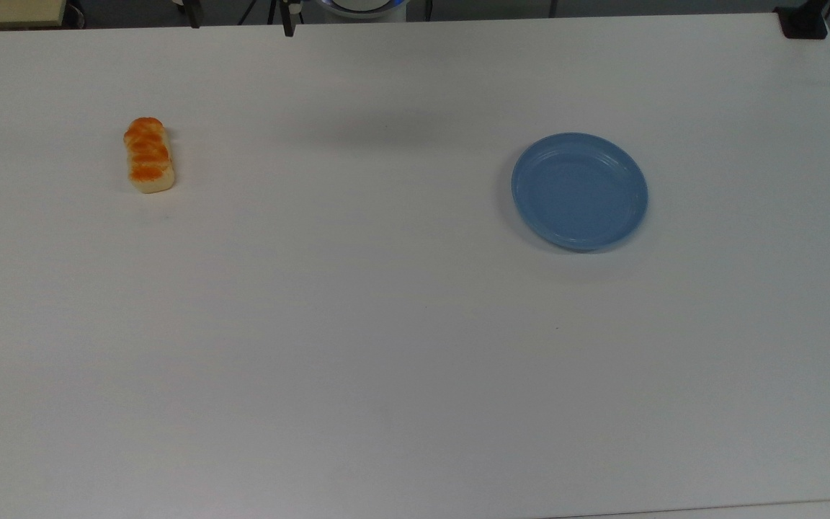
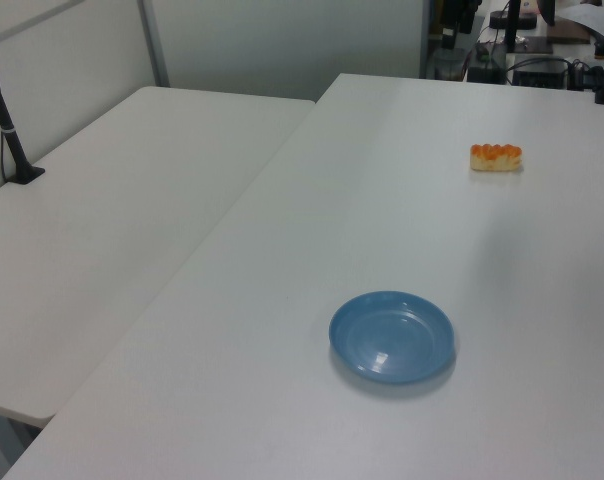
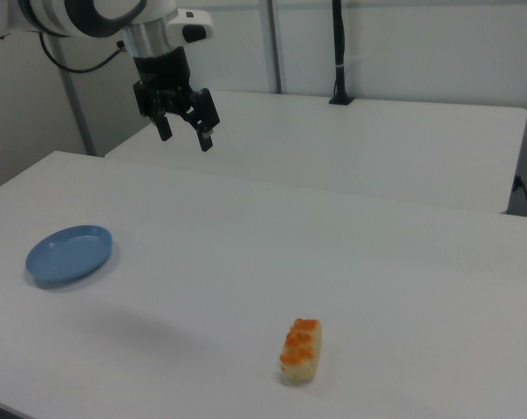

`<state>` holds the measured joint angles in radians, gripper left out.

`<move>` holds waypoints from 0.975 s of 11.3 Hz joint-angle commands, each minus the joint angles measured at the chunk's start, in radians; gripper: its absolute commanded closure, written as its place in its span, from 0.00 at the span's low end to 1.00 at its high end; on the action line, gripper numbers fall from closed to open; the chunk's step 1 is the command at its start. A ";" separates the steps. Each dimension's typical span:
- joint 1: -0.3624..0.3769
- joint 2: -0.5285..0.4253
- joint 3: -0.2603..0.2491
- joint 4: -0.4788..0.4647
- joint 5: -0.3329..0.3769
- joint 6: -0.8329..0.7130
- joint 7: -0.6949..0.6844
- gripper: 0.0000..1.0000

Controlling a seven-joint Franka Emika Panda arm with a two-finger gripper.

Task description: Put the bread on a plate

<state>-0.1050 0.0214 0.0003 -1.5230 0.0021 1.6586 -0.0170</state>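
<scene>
1. Lying closest to the camera in the right view, the bread (image 3: 301, 351) rests flat on the white table (image 3: 377, 271), its orange-brown glazed top facing up and its pale sides showing. Nothing touches it.
2. Seen in the top view, the bread (image 1: 148, 156) sits toward the top view's left, lengthwise running away from the camera, on bare table (image 1: 357, 324).
3. Farther along the table, the plate (image 3: 69, 255) lies flat, blue and holding nothing. It stands well apart from the bread: toward the right view's left, and toward the top view's right (image 1: 579, 191).
4. From the left view the order flips: the plate (image 2: 392, 336) is the nearer thing and the bread (image 2: 496, 157) lies far behind it, toward the left view's right.
5. My gripper (image 3: 183, 133) hangs nearer than the plate in the right view, high above the table, fingers pointing down and spread apart with a clear gap between them, gripping nothing. It is well apart from both bread and plate.
6. Across from me a second white table (image 3: 359, 144) stands alongside, with a black post (image 3: 338, 52) clamped at its far edge.
</scene>
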 commanded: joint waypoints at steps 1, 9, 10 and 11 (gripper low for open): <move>0.002 -0.006 -0.005 -0.028 -0.004 0.019 -0.026 0.00; 0.002 -0.005 -0.006 -0.023 -0.002 0.016 -0.015 0.00; 0.004 -0.005 -0.006 -0.023 -0.002 0.016 -0.014 0.00; 0.004 -0.005 -0.006 -0.023 -0.002 0.016 -0.014 0.00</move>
<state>-0.1055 0.0283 -0.0004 -1.5286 0.0021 1.6587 -0.0219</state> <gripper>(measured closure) 0.000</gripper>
